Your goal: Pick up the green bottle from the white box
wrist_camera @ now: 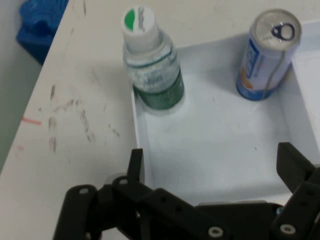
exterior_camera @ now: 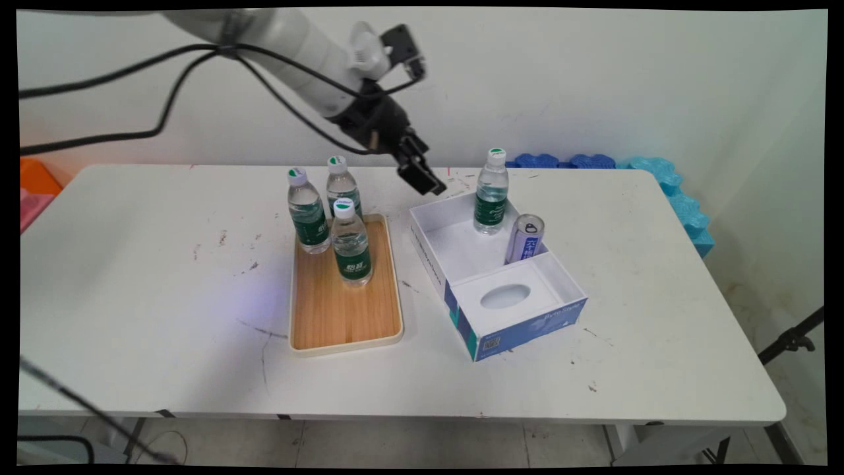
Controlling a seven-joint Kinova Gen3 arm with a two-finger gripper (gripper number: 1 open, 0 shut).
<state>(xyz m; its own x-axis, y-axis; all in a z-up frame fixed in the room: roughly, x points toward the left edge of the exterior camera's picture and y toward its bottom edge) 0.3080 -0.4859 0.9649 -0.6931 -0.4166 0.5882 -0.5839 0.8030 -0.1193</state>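
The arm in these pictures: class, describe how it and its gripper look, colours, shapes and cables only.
The arm is white and tubular with rounded links. Black cables hang from it in loops. A small black box sits near its wrist. The gripper is black, with two fingers on a linkage with pale rivets.

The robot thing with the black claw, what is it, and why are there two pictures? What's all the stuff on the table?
It is a robot arm with a black two-finger gripper, its claw. One picture looks down at the white table; the other comes from a camera on the claw itself. The claw is open, holds nothing, and hangs above a white box. Inside the box stand a water bottle and a drink can. Beside the box lies a wooden tray. One bottle stands on it, and two more bottles stand at its far end.
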